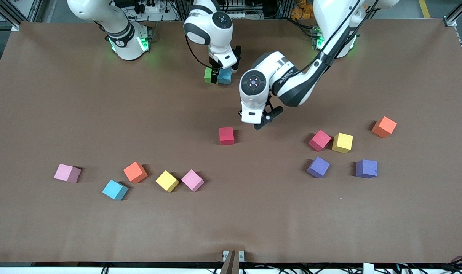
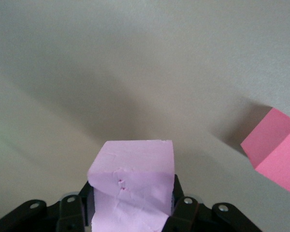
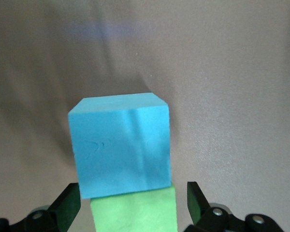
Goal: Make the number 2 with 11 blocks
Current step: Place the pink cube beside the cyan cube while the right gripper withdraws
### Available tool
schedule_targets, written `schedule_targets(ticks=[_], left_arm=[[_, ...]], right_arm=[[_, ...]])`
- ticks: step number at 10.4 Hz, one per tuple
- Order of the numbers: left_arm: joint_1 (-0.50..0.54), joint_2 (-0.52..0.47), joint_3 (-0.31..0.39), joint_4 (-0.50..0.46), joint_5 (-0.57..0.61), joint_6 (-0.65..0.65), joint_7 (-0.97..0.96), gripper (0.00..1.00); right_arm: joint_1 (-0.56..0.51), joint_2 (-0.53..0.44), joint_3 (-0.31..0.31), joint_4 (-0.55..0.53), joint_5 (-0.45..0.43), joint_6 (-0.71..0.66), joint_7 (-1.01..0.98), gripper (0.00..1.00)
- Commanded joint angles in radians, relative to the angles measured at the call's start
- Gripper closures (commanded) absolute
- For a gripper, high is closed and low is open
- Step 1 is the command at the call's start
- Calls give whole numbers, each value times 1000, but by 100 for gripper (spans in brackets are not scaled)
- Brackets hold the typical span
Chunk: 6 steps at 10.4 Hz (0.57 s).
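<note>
Carrying a pale pink block (image 2: 133, 181) clamped between its fingers, the left gripper (image 1: 262, 121) hangs over bare table at about five o'clock from the started number 2 (image 1: 218, 75), a green block (image 1: 208, 75) and a light blue block (image 1: 224, 76) touching side by side near the bases. Its way there runs toward eleven o'clock. The right gripper (image 1: 215, 74) stands spread around the light blue block, blocking that approach, I judge.

A wide brown table (image 1: 63, 95) meets metal framing (image 1: 10, 13) and tangled cables (image 1: 154, 7).
</note>
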Motion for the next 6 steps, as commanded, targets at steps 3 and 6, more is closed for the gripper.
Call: schedule_targets(ticks=[3, 6], left_arm=[[61, -67, -78, -113, 0, 24, -127, 54], [110, -114, -150, -220, -2, 114, -245, 54]], right_arm=[[7, -132, -8, -79, -19, -37, 23, 2], [-29, -343, -9, -183, -19, -121, 23, 3]])
